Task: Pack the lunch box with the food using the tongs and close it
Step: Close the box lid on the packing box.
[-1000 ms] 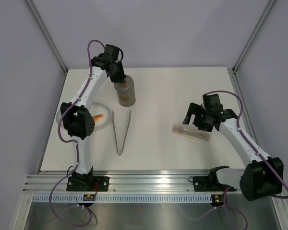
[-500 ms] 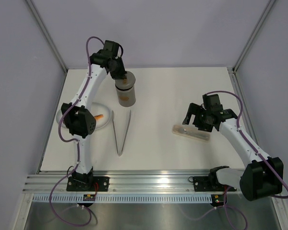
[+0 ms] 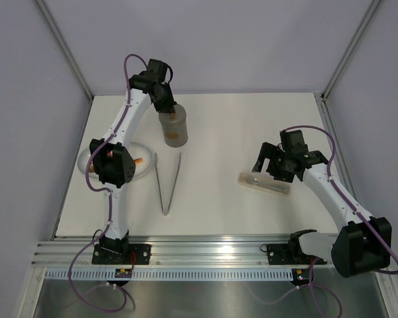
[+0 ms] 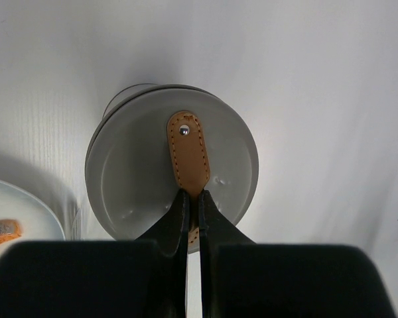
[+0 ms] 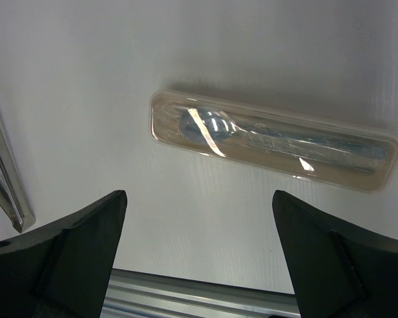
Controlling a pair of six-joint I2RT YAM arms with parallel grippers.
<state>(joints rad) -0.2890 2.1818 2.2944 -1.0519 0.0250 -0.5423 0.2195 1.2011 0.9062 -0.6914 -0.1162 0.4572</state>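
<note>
The lunch box (image 3: 175, 132) is a tall grey canister standing at the back left of the table. Its round grey lid (image 4: 139, 179) lies over the canister's mouth, a little off-centre. My left gripper (image 4: 192, 199) is shut on the lid's tan strip handle (image 4: 189, 156). In the top view the left gripper (image 3: 166, 106) is right above the canister. The silver tongs (image 3: 167, 182) lie in a narrow V in front of the canister. An orange piece of food (image 3: 140, 161) lies on the white plate (image 3: 86, 161). My right gripper (image 3: 268, 165) hangs open over the table, holding nothing.
A flat tan case with a clear lid and a spoon inside lies just beyond the right gripper (image 5: 199, 199). The joined end of the tongs (image 5: 3, 179) shows at that view's left edge. The metal rail (image 5: 186, 291) runs along the near table edge. The left arm's elbow (image 3: 113, 165) hangs over the plate.
The left gripper has shifted slightly over the canister, still holding the lid's handle, and its elbow has swung a little to the right. The right arm has not moved.
</note>
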